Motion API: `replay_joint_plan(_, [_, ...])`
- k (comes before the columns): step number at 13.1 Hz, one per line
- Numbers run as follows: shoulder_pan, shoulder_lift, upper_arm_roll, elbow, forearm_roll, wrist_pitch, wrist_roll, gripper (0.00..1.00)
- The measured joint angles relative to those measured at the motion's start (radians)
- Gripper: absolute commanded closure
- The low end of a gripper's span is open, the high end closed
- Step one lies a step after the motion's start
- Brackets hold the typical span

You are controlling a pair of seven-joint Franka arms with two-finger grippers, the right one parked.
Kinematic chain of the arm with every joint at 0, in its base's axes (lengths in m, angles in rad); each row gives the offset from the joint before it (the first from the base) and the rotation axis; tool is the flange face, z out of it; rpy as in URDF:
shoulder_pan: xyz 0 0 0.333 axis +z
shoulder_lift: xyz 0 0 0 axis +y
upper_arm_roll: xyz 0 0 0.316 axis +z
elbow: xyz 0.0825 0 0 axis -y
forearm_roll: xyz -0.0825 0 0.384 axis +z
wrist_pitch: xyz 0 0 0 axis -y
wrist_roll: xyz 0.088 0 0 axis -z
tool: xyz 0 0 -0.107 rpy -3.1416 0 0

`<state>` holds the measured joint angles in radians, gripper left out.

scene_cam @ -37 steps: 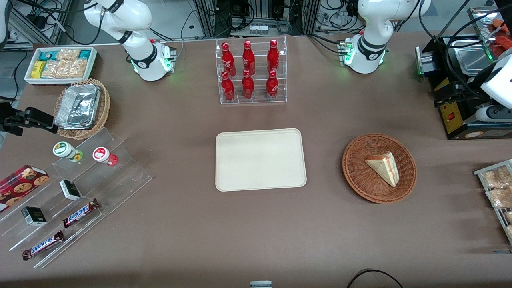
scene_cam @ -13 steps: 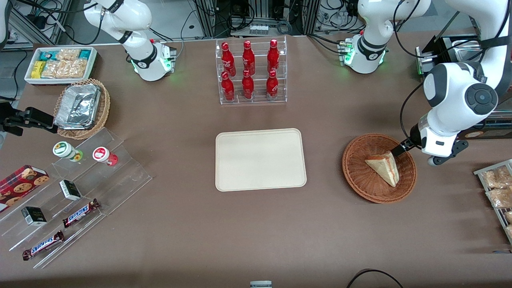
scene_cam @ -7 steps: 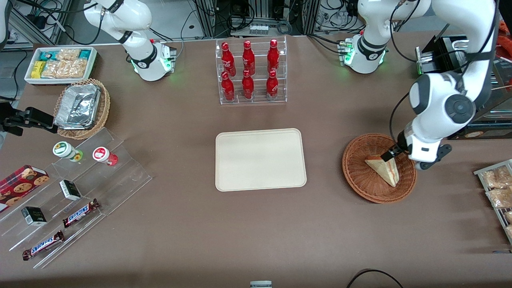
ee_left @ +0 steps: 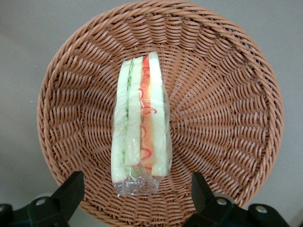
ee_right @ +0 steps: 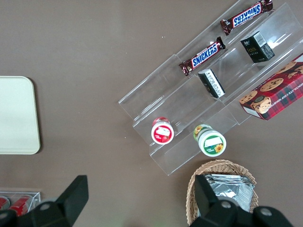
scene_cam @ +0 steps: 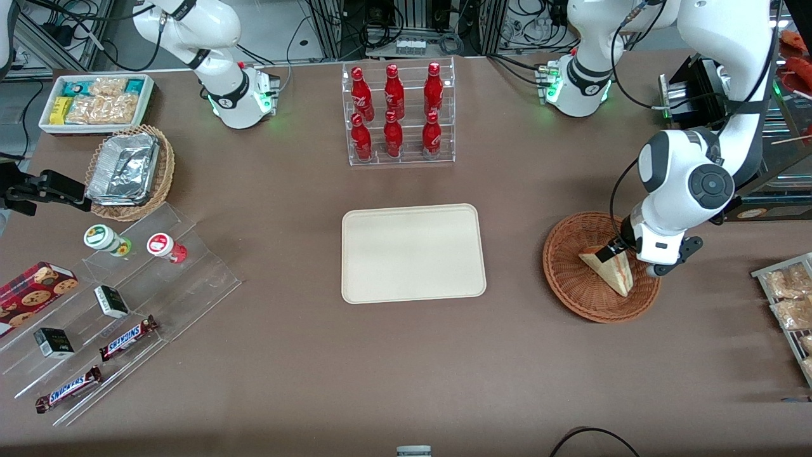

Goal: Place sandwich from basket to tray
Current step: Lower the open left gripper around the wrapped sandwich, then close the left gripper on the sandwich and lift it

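The sandwich point(scene_cam: 610, 271) point(ee_left: 142, 127), a plastic-wrapped wedge with red and green filling, lies in the round reddish-brown wicker basket point(scene_cam: 571, 287) point(ee_left: 227, 118). My gripper point(scene_cam: 618, 251) point(ee_left: 136, 194) hangs over the basket at the sandwich's end farther from the front camera. It is open: one black finger point(ee_left: 70, 190) stands on each side of the wrapped end, and neither touches it. The cream tray point(scene_cam: 412, 254) point(ee_right: 16, 116) lies flat at the table's middle with nothing on it, beside the basket toward the parked arm's end.
A clear rack of red bottles point(scene_cam: 401, 114) stands farther from the front camera than the tray. A black machine point(scene_cam: 713, 184) and a rack of snack packets point(scene_cam: 790, 298) flank the basket at the working arm's end. An acrylic snack stand point(scene_cam: 120, 298) sits at the parked arm's end.
The working arm has swung in from its end of the table and come down over the basket. The open gripper has moved onto the sandwich's end. The sandwich has not moved.
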<state>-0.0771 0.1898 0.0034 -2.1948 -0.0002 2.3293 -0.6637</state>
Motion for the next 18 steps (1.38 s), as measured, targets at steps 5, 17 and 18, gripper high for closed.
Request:
replay_joint_plan(5, [0.001, 0.024, 0.002, -0.002, 0.000, 0.015, -0.002, 0.00])
replay_joint_plan(17, [0.003, 0.073, 0.004, -0.003, 0.000, 0.067, -0.018, 0.80])
replay_joint_plan(18, [0.003, 0.073, 0.004, -0.003, -0.001, 0.067, -0.021, 0.99])
